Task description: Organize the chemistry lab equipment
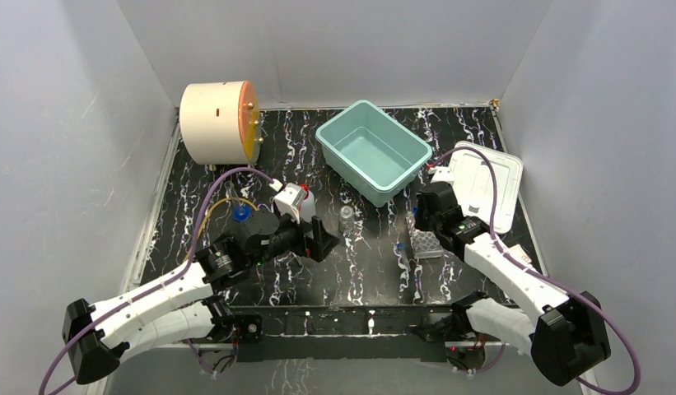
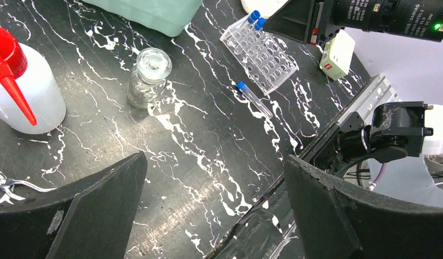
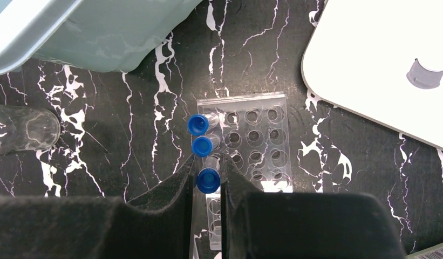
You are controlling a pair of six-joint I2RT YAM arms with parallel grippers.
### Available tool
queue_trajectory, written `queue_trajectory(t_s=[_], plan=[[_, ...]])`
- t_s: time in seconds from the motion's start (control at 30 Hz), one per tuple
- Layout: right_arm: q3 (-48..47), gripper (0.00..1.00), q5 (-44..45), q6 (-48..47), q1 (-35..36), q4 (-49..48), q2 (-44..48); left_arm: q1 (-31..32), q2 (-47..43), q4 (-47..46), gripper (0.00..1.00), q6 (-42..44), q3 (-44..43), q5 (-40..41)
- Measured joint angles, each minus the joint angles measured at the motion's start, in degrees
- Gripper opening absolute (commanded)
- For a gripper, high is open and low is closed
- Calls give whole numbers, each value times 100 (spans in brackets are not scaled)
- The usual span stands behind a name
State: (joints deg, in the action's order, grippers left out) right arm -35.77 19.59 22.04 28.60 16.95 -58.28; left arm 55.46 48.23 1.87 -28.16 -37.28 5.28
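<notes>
A tube [image 3: 208, 181] is pinched between the fingers of the right gripper [image 3: 208, 190] at the rack's [image 3: 257, 145] edge, in line with two tubes [image 3: 197, 124] seated there. The left gripper [image 2: 213, 210] is spread wide above the table [image 2: 208, 156], near the vial [image 2: 146, 78] and bottle [image 2: 30, 91]. A loose tube [image 2: 253, 99] is seen lying beside the rack.
</notes>
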Motion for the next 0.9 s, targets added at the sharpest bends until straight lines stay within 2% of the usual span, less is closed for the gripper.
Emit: queue_trajectory(t_s=[0.5,0.9], plan=[[0,18,17,-59,0,-203,-166,0,-2,15,98,7,9,26],[-2,21,70,-103,0,68,-426,0,7,0,98,24,22,31]])
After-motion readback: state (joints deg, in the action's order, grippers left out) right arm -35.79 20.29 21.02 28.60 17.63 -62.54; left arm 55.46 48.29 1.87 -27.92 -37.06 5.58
